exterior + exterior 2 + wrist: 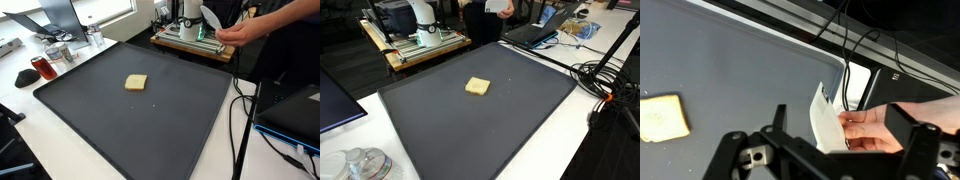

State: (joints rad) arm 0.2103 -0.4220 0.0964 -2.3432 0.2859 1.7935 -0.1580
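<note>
Wrist view: the gripper [840,130] is hanging above the dark mat [730,60] w/ its fingers [920,145] standing as far apart as they go, gripping nothing. A person's hand [878,128] is coming in from the right side of that view & pinching a white sheet [823,118]. The sheet is thin & a bit curved, and the hand is holding it up in the gap btw. the two fingers. Whether the sheet is touching either finger can't be told.

In an exterior view the hand [243,31] is holding the white sheet [211,16] up in the air past the mat's [100,110] far edge, just beside the robot's white base [188,14], which is sitting on a wooden platform [190,44]. In an exterior view the sheet [498,6] is showing at the very top edge, near the person's dark clothing. The gripper itself isn't made out in either exterior view.

A yellow square [136,83] is lying flat approx. mid-mat in both exterior views [477,87], well apart from the sheet & the hand. In the wrist view it's sitting at the left edge [662,118], clear of the fingers.

Black cables [845,50] are running along the table beyond the mat's edge, behind the sheet in the wrist view.
</note>
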